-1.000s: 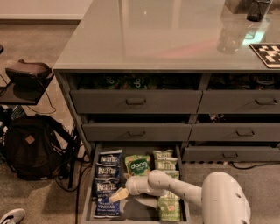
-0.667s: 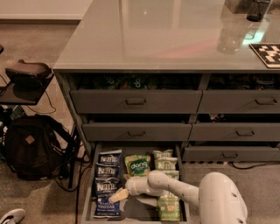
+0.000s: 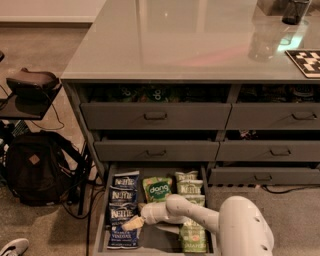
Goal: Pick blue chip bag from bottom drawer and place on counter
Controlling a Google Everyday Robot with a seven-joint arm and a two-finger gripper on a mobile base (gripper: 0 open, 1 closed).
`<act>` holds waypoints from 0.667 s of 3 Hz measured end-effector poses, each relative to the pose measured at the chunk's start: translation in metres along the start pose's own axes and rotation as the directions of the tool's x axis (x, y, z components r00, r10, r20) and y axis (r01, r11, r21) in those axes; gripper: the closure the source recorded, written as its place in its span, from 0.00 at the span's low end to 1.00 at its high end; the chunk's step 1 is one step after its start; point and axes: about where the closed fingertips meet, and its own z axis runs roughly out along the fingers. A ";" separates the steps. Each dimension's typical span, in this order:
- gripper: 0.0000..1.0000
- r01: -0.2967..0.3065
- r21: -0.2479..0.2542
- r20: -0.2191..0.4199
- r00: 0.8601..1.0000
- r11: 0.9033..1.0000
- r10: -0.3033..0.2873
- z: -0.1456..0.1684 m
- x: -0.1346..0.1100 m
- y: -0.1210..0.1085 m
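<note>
The bottom drawer (image 3: 99, 227) stands pulled open at the foot of the cabinet. Several navy blue chip bags (image 3: 123, 197) lie in its left column. A green "dang" bag (image 3: 157, 189) lies in the middle column and green Kettle bags (image 3: 187, 185) in the right one. My white arm reaches in from the lower right. The gripper (image 3: 131, 223) hangs low over the left column, its pale tip on the blue bag (image 3: 122, 215) third from the back. The grey counter (image 3: 180, 40) tops the cabinet.
A black backpack (image 3: 35, 167) and cables lie on the floor left of the drawer. A dark stand (image 3: 30, 85) with a device is at far left. A clear container (image 3: 263, 42), a dark cup (image 3: 294, 11) and a checker marker (image 3: 306, 61) sit on the counter's right.
The arm and gripper have barely moved; the gripper stays over the left column of blue bags. The bags lie as before.
</note>
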 end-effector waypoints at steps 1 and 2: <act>0.42 0.001 0.000 0.000 1.000 1.000 -0.001 0.000 0.000 0.000; 0.65 0.010 0.009 0.000 1.000 1.000 -0.010 0.000 -0.002 0.005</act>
